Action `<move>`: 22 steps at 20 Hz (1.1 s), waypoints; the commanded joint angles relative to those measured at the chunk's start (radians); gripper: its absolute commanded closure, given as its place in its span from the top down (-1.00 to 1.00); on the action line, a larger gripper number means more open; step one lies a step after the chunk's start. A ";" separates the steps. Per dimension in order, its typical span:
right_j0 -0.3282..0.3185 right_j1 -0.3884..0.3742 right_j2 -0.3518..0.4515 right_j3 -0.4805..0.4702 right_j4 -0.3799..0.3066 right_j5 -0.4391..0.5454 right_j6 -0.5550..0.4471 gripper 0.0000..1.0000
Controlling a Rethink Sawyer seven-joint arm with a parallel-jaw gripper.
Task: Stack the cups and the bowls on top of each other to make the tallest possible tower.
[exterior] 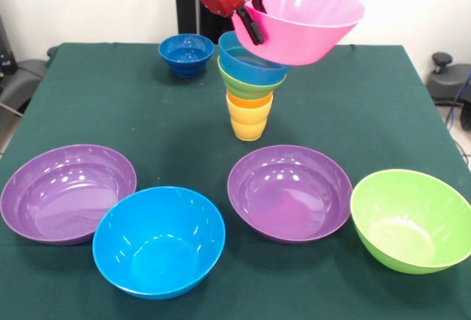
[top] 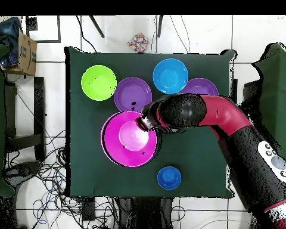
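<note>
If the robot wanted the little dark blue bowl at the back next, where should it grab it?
Probably by the rim, coming straight down from above. The small dark blue bowl stands upright and open on the table with free space around it, so one finger could slip inside its thin wall and one outside. The pincer seems to grip the pink bowl the same way, by its rim.

**Bright, even light with glare on the glossy bowls**

You have strong, diffuse light from above in both views. In the front view, white glints dot the insides of the two purple bowls and the large blue bowl, while the green bowl shows a softer sheen. Shadows on the dark green surface are faint and short. Focus is crisp throughout. In the overhead view the pink bowl looks saturated, almost magenta.
</note>
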 commanded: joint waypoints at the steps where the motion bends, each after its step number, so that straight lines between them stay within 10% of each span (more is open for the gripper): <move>1: 0.045 0.058 -0.039 -0.059 -0.054 -0.039 -0.017 -1.00; 22: 0.005 0.092 -0.031 -0.115 -0.057 0.038 -0.081 -1.00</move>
